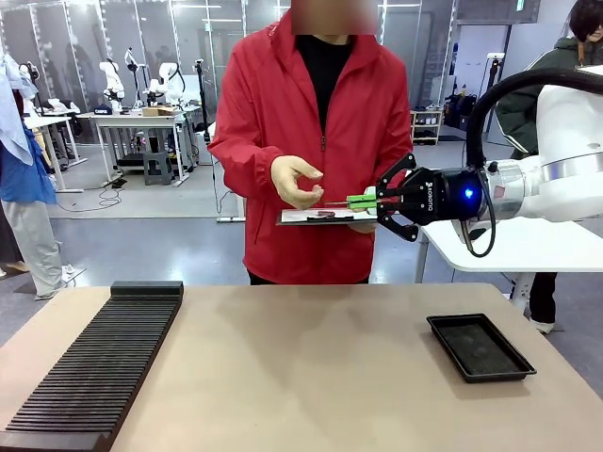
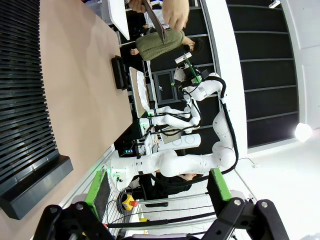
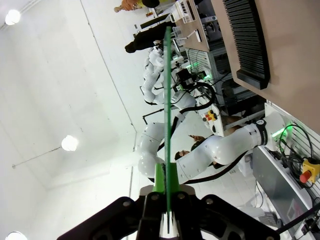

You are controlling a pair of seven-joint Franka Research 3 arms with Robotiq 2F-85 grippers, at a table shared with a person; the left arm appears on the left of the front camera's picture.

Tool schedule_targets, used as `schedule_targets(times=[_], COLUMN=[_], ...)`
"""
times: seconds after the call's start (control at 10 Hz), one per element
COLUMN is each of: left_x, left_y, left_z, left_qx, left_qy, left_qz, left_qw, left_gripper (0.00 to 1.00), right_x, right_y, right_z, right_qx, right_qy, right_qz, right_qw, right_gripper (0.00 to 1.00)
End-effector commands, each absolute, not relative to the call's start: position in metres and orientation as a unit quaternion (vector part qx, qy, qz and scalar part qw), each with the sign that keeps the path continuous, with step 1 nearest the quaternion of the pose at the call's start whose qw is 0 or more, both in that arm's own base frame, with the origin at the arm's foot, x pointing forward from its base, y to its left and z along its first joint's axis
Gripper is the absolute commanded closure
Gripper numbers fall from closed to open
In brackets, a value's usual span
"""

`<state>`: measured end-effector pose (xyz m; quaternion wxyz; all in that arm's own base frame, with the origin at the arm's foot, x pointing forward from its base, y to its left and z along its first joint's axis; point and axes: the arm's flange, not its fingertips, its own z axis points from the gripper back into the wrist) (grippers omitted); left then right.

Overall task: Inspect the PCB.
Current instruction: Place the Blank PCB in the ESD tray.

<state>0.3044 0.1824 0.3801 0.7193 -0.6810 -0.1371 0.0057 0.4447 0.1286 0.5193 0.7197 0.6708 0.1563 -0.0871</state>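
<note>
**PCB pinched edge-on in my right jaws, held up to the person**

Below my raised right gripper [image 1: 384,200] lies the tan table [image 1: 301,367], with a long black ribbed rack [image 1: 94,367] far off to my left and a shallow black tray [image 1: 480,347] beneath my right arm. Just beyond my fingertips stands a person in a red jacket [image 1: 283,141], one hand [image 1: 295,181] lifted, holding a clipboard [image 1: 320,217] level just under my fingers. My right jaws are clenched on the PCB [image 3: 168,110], a thin green board seen edge-on, running straight out from between my pads. My left gripper [image 2: 157,200] has its jaws spread wide, with nothing between them.
</note>
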Motion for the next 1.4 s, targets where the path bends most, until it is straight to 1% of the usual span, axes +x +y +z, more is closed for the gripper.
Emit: schedule_targets(times=[0.0, 0.2, 0.4, 0.5, 0.6, 0.7, 0.8, 1.0, 1.1, 1.2, 1.3], left_x=[0.305, 0.305, 0.305, 0.305, 0.305, 0.305, 0.305, 0.305, 0.305, 0.305, 0.305], left_y=[0.184, 0.184, 0.184, 0.184, 0.184, 0.184, 0.184, 0.184, 0.184, 0.184, 0.184], left_z=[0.382, 0.382, 0.382, 0.382, 0.382, 0.382, 0.382, 0.382, 0.382, 0.382, 0.382], left_qx=[-0.680, -0.680, -0.680, -0.680, -0.680, -0.680, -0.680, -0.680, -0.680, -0.680, -0.680], left_qy=[-0.135, -0.135, -0.135, -0.135, -0.135, -0.135, -0.135, -0.135, -0.135, -0.135, -0.135], left_qz=[0.008, 0.008, 0.008, 0.008, 0.008, 0.008, 0.008, 0.008, 0.008, 0.008, 0.008], left_qw=[0.720, 0.720, 0.720, 0.720, 0.720, 0.720, 0.720, 0.720, 0.720, 0.720, 0.720], left_gripper=[0.00, 0.00, 0.00, 0.00, 0.00, 0.00, 0.00, 0.00, 0.00, 0.00, 0.00], right_x=[0.418, 0.408, 0.417, 0.421, 0.425, 0.425, 0.420, 0.409, 0.405, 0.417, 0.417], right_y=[0.108, 0.070, 0.040, 0.023, 0.011, -0.006, -0.020, -0.040, -0.039, -0.038, -0.038], right_z=[0.524, 0.517, 0.497, 0.488, 0.482, 0.473, 0.468, 0.463, 0.459, 0.467, 0.467], right_qx=[0.659, 0.622, 0.547, 0.535, 0.522, 0.486, 0.481, 0.481, 0.476, 0.479, 0.479], right_qy=[0.129, 0.074, 0.038, 0.039, 0.026, -0.016, -0.005, -0.016, 0.002, -0.005, -0.005], right_qz=[-0.035, 0.003, 0.024, 0.051, 0.068, 0.081, 0.087, 0.079, 0.080, 0.075, 0.075], right_qw=[0.740, 0.779, 0.836, 0.843, 0.850, 0.870, 0.872, 0.873, 0.876, 0.875, 0.875], right_gripper=[0.97, 0.97, 0.97, 0.97, 0.97, 0.97, 0.97, 0.97, 0.97, 0.97, 0.97])
